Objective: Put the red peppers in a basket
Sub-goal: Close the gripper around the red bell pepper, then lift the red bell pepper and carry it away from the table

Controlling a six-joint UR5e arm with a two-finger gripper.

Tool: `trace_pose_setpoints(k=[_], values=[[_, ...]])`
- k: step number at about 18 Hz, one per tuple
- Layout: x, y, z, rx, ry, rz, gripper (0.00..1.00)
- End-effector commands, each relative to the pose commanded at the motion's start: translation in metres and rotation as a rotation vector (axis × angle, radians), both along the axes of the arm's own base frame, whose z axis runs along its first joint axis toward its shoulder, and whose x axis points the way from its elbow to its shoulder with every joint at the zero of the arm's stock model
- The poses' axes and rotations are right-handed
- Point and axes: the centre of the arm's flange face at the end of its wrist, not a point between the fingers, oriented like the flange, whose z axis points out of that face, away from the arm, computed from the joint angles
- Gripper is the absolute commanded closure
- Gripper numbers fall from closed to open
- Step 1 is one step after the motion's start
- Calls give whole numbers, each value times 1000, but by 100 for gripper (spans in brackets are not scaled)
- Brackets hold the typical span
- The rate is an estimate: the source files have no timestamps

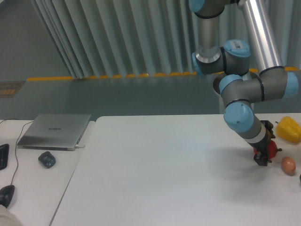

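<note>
Robot tool [262, 160] closed around a red pepper [269, 149] at the right of a white surface [164, 174].
The pepper looks light, glossy and likely slippery; gripping its rounded sides seems best. A yellow pepper [289, 130] and an egg [288, 165] crowd its right. Open room lies left; no basket shows.

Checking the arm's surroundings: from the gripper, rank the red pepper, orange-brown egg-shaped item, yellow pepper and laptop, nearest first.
1. Red pepper, at the gripper itself.
2. Orange-brown egg-shaped item, just right.
3. Yellow pepper, behind, right edge.
4. Laptop, far left.
</note>
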Motion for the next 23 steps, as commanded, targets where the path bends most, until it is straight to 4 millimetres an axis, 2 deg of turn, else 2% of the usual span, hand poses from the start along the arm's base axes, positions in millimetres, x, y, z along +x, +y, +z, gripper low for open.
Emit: trace_pose_setpoints(k=[3,6,8,14,15,18,21,23], values=[[2,1,1,7,15,22,36],[2,2,6,19,24,28,37],[-2,5,17,40,38,28,37],[-18,5,91,186,82,56,37],[-31,-5,115,237,94,90,37],[-56,-31,146,325,75,129,37],[-90,-68,157,373,36,137,37],[-110,-90,158,376,15,126,37]])
